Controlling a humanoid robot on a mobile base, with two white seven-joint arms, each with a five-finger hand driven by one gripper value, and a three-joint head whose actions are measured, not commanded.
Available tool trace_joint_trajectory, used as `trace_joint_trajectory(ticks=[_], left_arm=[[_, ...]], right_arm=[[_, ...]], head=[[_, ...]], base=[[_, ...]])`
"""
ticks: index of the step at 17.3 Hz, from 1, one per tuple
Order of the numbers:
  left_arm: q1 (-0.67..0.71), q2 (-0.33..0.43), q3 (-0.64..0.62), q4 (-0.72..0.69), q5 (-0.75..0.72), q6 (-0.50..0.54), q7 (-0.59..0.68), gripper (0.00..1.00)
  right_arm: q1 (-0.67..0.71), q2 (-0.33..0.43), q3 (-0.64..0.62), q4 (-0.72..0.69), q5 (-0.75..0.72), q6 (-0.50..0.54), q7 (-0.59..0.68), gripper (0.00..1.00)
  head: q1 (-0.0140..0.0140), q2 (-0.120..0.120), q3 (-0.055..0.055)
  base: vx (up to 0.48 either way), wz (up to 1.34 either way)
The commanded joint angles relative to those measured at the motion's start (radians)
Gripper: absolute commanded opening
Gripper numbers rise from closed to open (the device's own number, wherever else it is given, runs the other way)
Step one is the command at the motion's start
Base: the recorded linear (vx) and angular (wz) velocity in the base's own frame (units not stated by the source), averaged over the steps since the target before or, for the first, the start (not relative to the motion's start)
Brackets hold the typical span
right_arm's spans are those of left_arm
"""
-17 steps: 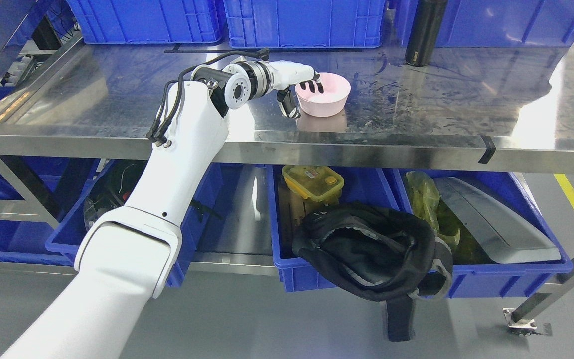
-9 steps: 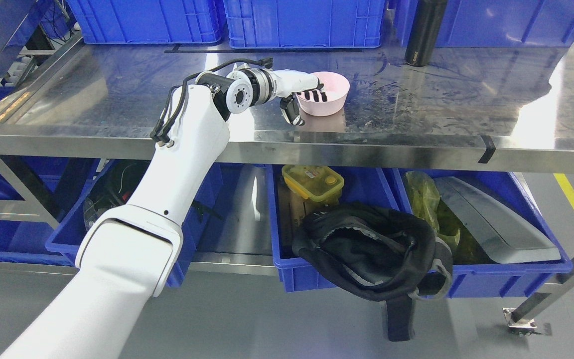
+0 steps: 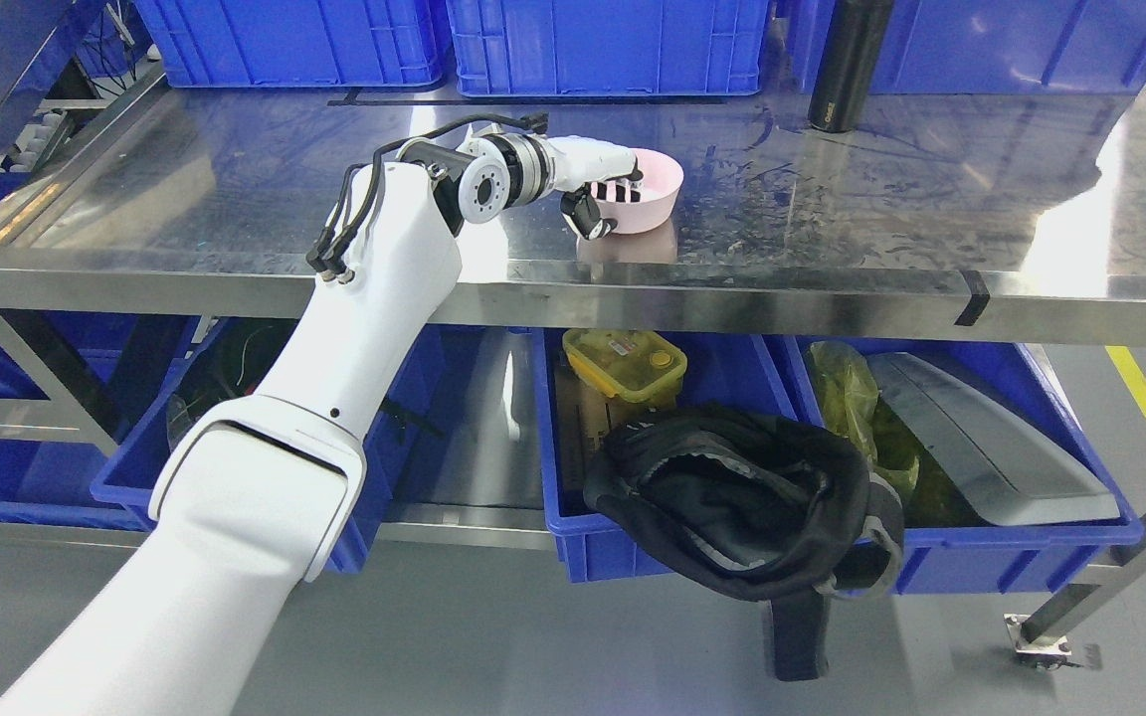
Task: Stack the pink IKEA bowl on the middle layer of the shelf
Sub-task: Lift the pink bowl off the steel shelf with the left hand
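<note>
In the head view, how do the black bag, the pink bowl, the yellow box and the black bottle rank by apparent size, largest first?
1. Black bag, clearly largest, though also nearest the camera.
2. Yellow box, pink bowl and black bottle look too alike to rank; the bottle's top is cut off, and the left hand covers part of the bowl.

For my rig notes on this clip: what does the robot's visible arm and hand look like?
The left arm has smooth white shells with a dark seam between segments and a small dark dot on the forearm. Black cables loop outside near the wrist. The wrist is a silver and black ring joint with bolt holes. The left hand is white with black fingers.
</note>
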Motion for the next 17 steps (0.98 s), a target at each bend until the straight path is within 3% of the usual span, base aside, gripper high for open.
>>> trace_joint_trajectory(ticks=[1,6,10,14,17], left_arm=[[-0.029,0.016,0.005,0.03,0.0,0.003,0.031,0.05],[-0.036,0.016,0.121,-0.05,0.013,-0.045,0.029,0.0],[0.042,0.016,0.258,-0.289,0.017,-0.148,0.003,0.0],[0.119,0.016,0.358,-0.577,0.061,-0.169,-0.052,0.0],[0.12,0.016,0.367,-0.641,0.091,-0.16,-0.057,0.01]], right_arm=[[0.023,-0.017,0.0,-0.017,0.0,0.0,0.0,1.0],[0.023,-0.017,0.0,-0.017,-0.001,0.0,0.0,1.0],[0.023,-0.017,0.0,-0.017,0.0,0.0,0.0,1.0],[0.023,-0.017,0.0,-0.017,0.0,0.0,0.0,1.0],[0.023,-0.017,0.0,-0.017,0.0,0.0,0.0,1.0]], head=[[0.0,0.0,0.0],[0.0,0.0,0.0],[0.0,0.0,0.0],[0.0,0.0,0.0],[0.0,0.0,0.0]], base=[[0.0,0.0],[0.0,0.0],[0.0,0.0],[0.0,0.0],[0.0,0.0]])
